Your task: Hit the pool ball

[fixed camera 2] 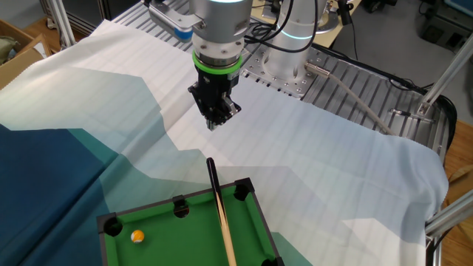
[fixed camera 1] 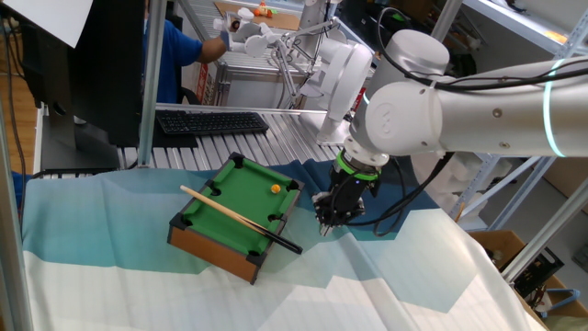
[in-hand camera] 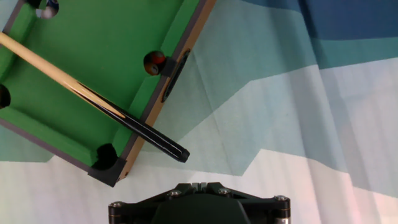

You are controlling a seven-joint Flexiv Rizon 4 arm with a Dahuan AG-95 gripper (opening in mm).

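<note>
Claw state: my claw (fixed camera 1: 329, 221) has its jaws fully closed with nothing held between them.
Claw attitude: it points straight down and hangs above the cloth, beside the miniature table, touching neither the cue nor the table.
Claw position: in the other fixed view my claw (fixed camera 2: 215, 118) sits well behind the dark butt end of the cue, with bare cloth between them.
Pool ball: the orange-yellow pool ball (fixed camera 1: 276, 187) lies on the green felt of the miniature pool table (fixed camera 1: 237, 199), near the corner pocket on the side facing my arm.
Pool ball, other fixed view: the ball (fixed camera 2: 137, 236) rests on the felt close to a corner pocket, well apart from the cue.
Pool ball, hand view: I cannot make it out for certain here; a dark reddish sphere (in-hand camera: 154, 61) sits at a side pocket.
Cue: the wooden cue (fixed camera 1: 241, 219) lies diagonally across the table, its dark butt overhanging the rail toward my claw.
Cue, hand view: the butt end (in-hand camera: 163, 142) projects past the wooden rail over the cloth.
Desk covering: the desk carries a cloth (fixed camera 2: 332, 170) in white, pale teal and dark blue bands.
Background: a black keyboard (fixed camera 1: 211, 121) lies on the ribbed surface behind.
</note>
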